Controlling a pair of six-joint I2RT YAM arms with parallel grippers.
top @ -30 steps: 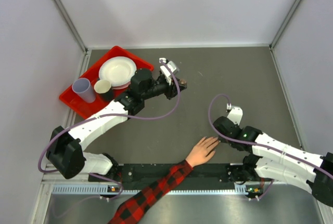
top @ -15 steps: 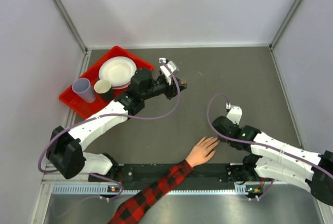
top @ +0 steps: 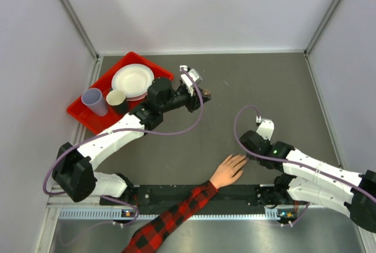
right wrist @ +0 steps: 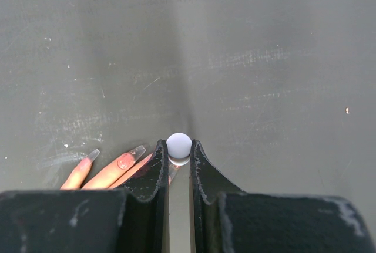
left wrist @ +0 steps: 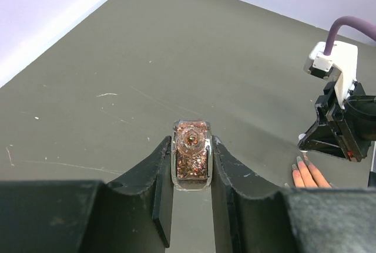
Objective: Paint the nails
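While left fingers clamp the open clear-glass bottle of copper glitter polish for dipping, right fingers pinch the white ball-topped brush beside the pale long nails of the peach hand at desk front.

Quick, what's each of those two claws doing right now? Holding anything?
Left gripper: closed on a small glittery polish bottle.
Right gripper: closed on a thin white-topped stick.

Even, diffuse light throughout, with faint soft shadows and mostly sharp focus.
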